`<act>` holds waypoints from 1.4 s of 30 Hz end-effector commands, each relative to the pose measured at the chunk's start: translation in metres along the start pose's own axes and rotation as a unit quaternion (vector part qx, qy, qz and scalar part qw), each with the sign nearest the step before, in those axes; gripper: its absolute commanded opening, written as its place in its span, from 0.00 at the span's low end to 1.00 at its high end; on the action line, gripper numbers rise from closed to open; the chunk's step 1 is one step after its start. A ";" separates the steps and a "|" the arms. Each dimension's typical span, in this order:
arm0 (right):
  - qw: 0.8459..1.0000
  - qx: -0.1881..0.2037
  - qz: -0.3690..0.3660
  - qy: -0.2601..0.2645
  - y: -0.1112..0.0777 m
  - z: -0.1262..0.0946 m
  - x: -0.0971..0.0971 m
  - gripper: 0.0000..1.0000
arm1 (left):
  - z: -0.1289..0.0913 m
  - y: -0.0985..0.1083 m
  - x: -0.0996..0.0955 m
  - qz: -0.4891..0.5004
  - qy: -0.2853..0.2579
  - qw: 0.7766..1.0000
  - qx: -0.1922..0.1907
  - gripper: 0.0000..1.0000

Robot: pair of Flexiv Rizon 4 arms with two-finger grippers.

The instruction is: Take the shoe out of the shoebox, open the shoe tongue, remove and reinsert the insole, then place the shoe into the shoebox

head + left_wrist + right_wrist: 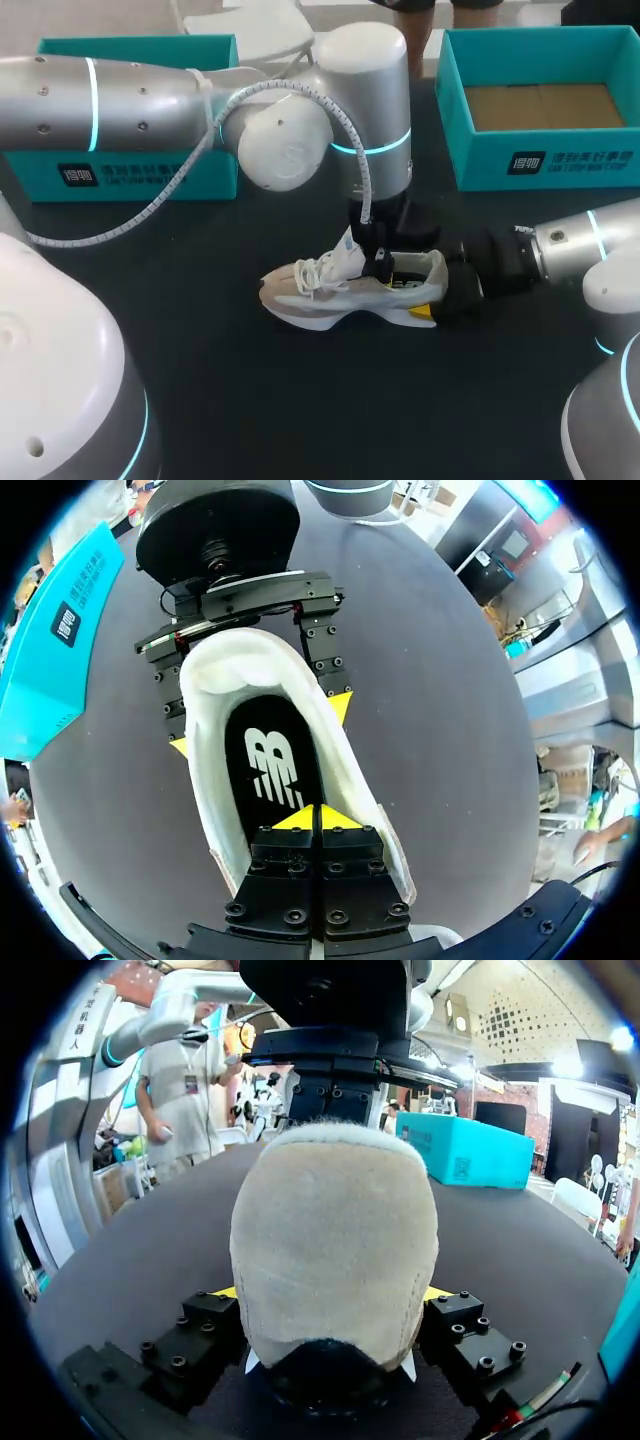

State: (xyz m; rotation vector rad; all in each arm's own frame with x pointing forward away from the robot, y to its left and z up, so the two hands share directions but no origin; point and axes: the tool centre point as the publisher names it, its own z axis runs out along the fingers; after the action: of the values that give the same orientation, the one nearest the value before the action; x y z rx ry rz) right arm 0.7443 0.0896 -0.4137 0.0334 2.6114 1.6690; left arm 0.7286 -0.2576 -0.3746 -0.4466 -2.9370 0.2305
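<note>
The grey-white shoe (330,295) stands upright on the dark table (300,400), toe to the left. My right gripper (447,290) is shut on its heel (335,1240), one finger (200,1330) on each side. From above, my left gripper (378,262) reaches down into the shoe's opening behind the raised tongue (350,255). In the left wrist view its yellow tips (318,818) are pressed together just over the black insole (265,765), which lies flat inside. Nothing shows between the tips.
The open teal shoebox (560,160) with a brown floor stands at the back right. A second teal box part (140,175) lies at the back left, behind my left arm. Bare tabletop lies in front of the shoe.
</note>
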 end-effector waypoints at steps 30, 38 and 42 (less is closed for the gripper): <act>1.000 0.002 0.000 -0.001 -0.003 0.003 0.000 0.00 | 0.030 0.002 -0.002 0.037 -0.019 0.999 0.005 0.31; 1.000 0.002 0.000 -0.001 -0.003 0.003 0.000 0.00 | 0.052 0.004 -0.009 0.037 -0.043 0.998 0.003 0.39; 1.000 0.002 0.000 -0.001 -0.003 0.003 0.000 0.00 | 0.059 0.006 -0.015 0.032 -0.061 0.998 -0.002 0.18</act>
State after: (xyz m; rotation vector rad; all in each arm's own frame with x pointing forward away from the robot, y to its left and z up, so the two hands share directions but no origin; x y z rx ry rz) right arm 0.7444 0.0893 -0.4150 0.0329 2.6114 1.6675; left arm 0.7350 -0.2610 -0.4084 -0.5484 -3.0256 0.2676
